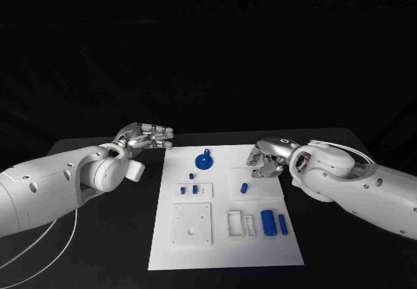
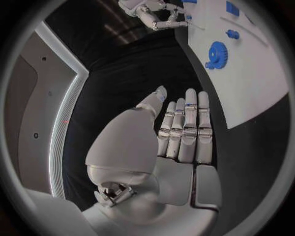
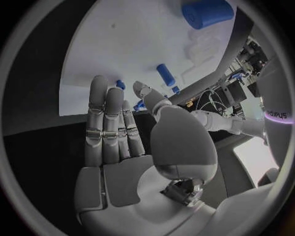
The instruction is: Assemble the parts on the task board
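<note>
The white task board (image 1: 228,253) lies in the middle of the black table. On it are a blue gear (image 1: 203,160), several small blue pegs (image 1: 194,189) and two blue cylinders (image 1: 269,222) near its right side. My left hand (image 1: 147,137) hovers off the board's far left corner, fingers straight and holding nothing; its wrist view shows the flat palm (image 2: 184,132) with the gear (image 2: 216,53) beyond. My right hand (image 1: 267,159) hangs over the board's right edge near a small peg (image 1: 244,188), fingers extended and empty (image 3: 117,132). The big cylinder (image 3: 206,14) lies closer to me than them.
A white square plate with holes (image 1: 192,224) and a white bracket piece (image 1: 239,223) sit on the board's near half. Black table surface (image 1: 104,253) surrounds the board on both sides. A thin white cable (image 1: 35,244) runs under my left arm.
</note>
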Motion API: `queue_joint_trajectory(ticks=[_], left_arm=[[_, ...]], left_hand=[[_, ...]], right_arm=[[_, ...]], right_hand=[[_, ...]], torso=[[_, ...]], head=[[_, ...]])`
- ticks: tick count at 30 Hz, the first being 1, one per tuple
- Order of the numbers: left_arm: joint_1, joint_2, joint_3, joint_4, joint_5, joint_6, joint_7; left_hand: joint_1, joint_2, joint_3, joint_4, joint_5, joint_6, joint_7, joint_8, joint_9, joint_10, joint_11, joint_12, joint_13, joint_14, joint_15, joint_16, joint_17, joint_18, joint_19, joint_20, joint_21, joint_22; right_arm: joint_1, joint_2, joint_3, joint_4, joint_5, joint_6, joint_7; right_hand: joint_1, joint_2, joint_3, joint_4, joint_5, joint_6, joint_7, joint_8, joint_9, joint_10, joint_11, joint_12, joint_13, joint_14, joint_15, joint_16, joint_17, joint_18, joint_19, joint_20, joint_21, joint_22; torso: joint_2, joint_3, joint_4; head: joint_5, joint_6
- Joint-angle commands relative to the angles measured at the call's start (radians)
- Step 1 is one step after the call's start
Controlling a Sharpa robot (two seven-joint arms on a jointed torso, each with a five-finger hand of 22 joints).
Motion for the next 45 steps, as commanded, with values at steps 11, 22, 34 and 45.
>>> queue_joint_trajectory(ticks=[11,22,34,45], left_arm=[[0.001,0.002,0.001,0.013,0.013,0.042,0.028],[0.001,0.001,0.001,0.016,0.012,0.043,0.028],[0.001,0.0,0.001,0.015,0.009,0.047,0.026],[0.001,-0.001,0.001,0.013,0.004,0.05,0.024]], left_hand=[[0.003,0.025,-0.031,-0.015,-0.002,-0.005,-0.002,-0.002,0.0,-0.022,0.005,0.002,0.001,-0.013,0.006,-0.006,0.002,0.005,0.022,0.002,0.008,-0.111],[0.001,0.026,-0.034,-0.016,-0.001,-0.01,-0.003,-0.002,0.0,-0.02,0.004,0.002,0.0,-0.012,0.005,-0.006,0.003,0.004,0.025,0.0,0.014,-0.132],[0.0,0.027,-0.035,-0.015,-0.002,-0.009,-0.001,-0.002,0.0,-0.022,0.004,0.002,0.0,-0.01,0.005,-0.005,0.004,0.004,0.026,0.0,0.016,-0.137],[0.001,0.028,-0.036,-0.016,-0.002,-0.007,-0.001,-0.002,0.0,-0.023,0.005,0.002,0.0,-0.009,0.005,-0.006,0.005,0.004,0.027,0.0,0.018,-0.14]], right_arm=[[-0.02,0.001,-0.004,0.013,-0.112,0.006,-0.051],[-0.027,0.011,-0.014,-0.007,-0.105,0.009,-0.045],[-0.031,0.017,-0.016,-0.009,-0.107,-0.001,-0.042],[-0.036,0.02,-0.016,-0.004,-0.135,-0.016,-0.063]], right_hand=[[0.003,-0.024,0.083,0.031,-0.009,0.016,-0.005,-0.001,0.001,0.024,-0.005,-0.003,0.0,0.008,-0.003,0.025,-0.007,0.009,0.011,-0.007,0.005,0.045],[0.009,-0.016,0.154,0.052,-0.022,0.042,-0.013,-0.001,0.001,0.077,-0.021,-0.002,0.0,0.012,-0.018,0.032,0.003,-0.015,0.008,-0.025,0.047,0.117],[0.021,0.018,0.275,0.055,-0.108,0.115,-0.029,0.002,0.01,0.161,-0.047,0.0,0.006,0.022,-0.033,0.031,0.01,-0.021,0.002,-0.039,0.064,0.165],[0.02,0.033,0.297,0.038,-0.142,0.152,-0.039,0.001,0.022,0.199,-0.058,0.0,0.008,0.033,-0.043,0.027,0.017,-0.028,0.013,-0.051,0.056,0.189]], torso=[[0.0,-0.0002,0.0023],[0.0,0.0,0.0011],[0.0,0.0007,0.0005],[0.0,0.0004,0.0008]], head=[[0.0,-0.005],[0.002,-0.007],[0.001,-0.009],[0.001,-0.011]])
